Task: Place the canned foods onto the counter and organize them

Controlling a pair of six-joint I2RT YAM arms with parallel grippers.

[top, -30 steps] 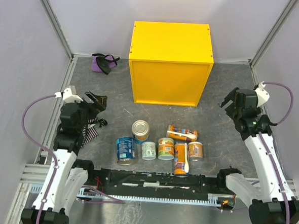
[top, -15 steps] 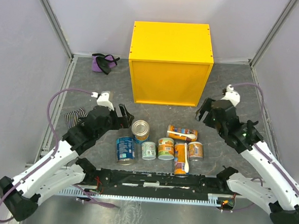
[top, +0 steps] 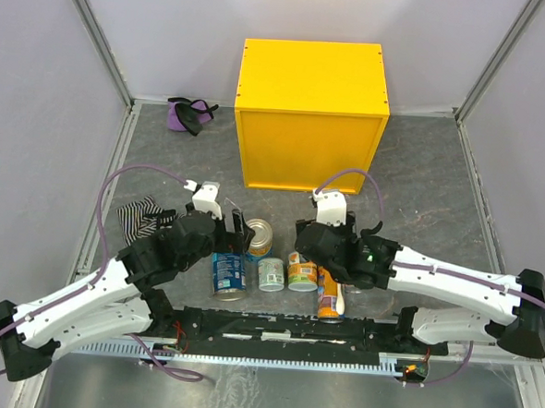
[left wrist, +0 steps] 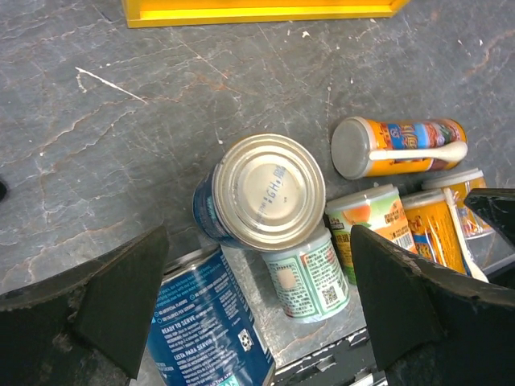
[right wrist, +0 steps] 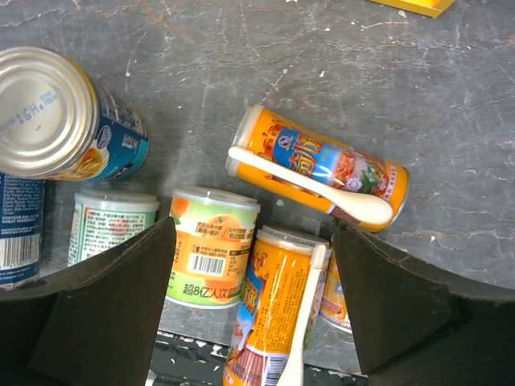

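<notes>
Both arms now reach in from the sides: the left gripper (top: 240, 231) hangs over the blue cans (top: 229, 272), the right gripper (top: 305, 245) over the orange cans (top: 303, 271).

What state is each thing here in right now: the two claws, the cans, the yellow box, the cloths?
left gripper: open, empty.
right gripper: open, empty.
silver-topped blue can: upright on the table.
crosswise orange can: lying on its side, spoon attached.
other cans: clustered on the table, none held.
yellow box: no cans on top yet.
purple cloth: bunched up.
striped cloth: crumpled.
</notes>
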